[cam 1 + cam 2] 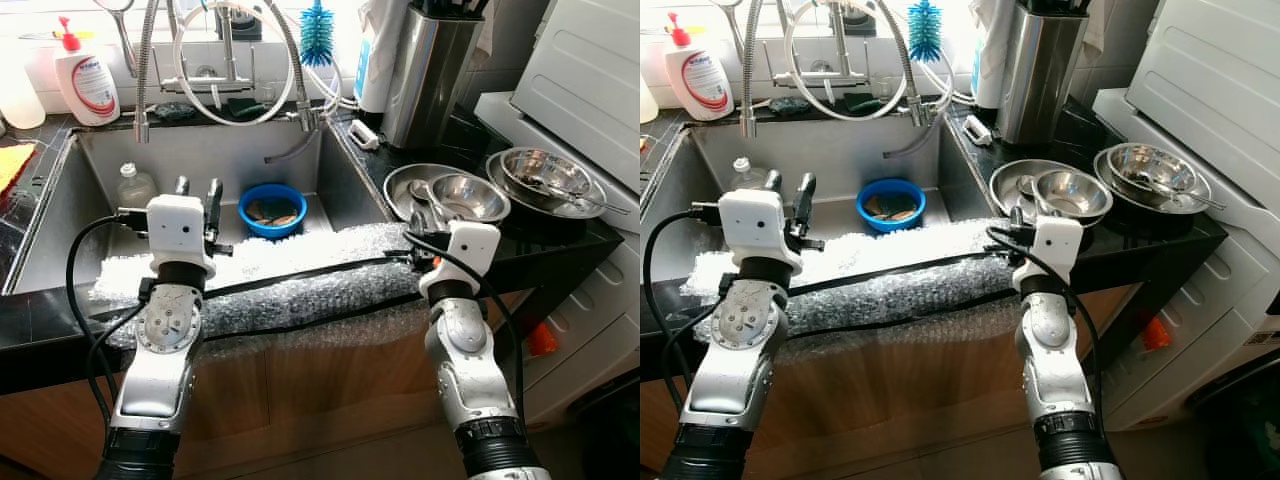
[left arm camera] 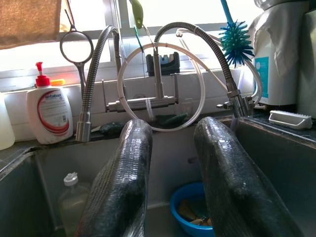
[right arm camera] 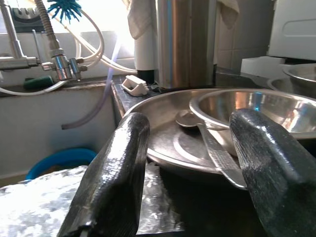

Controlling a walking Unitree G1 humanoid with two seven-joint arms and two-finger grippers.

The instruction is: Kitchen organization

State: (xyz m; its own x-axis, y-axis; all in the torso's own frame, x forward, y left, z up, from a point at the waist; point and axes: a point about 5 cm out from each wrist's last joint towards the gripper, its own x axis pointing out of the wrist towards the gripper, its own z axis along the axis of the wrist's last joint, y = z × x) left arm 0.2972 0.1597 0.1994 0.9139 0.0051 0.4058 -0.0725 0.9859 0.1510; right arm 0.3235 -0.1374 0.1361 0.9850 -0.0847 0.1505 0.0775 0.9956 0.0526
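both end effectors are spread and empty: left end effector (image 1: 198, 187) hovers centre-left over the sink (image 1: 110, 150), to the left of the blue bowl (image 1: 272, 209); right end effector (image 3: 185, 168) faces the steel bowls (image 1: 468, 195) on the bench (image 1: 540, 240), centre-right.

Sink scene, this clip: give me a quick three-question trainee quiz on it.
1. True or false: the blue bowl sits inside the sink.
2. What lies across the sink's front edge? A) bubble wrap B) a towel C) a cutting board
3. Which gripper faces the steel bowls on the counter?

Key: 1 true. 2 A, bubble wrap. 3 The right gripper, fingers apart; the left gripper is over the sink, also open.
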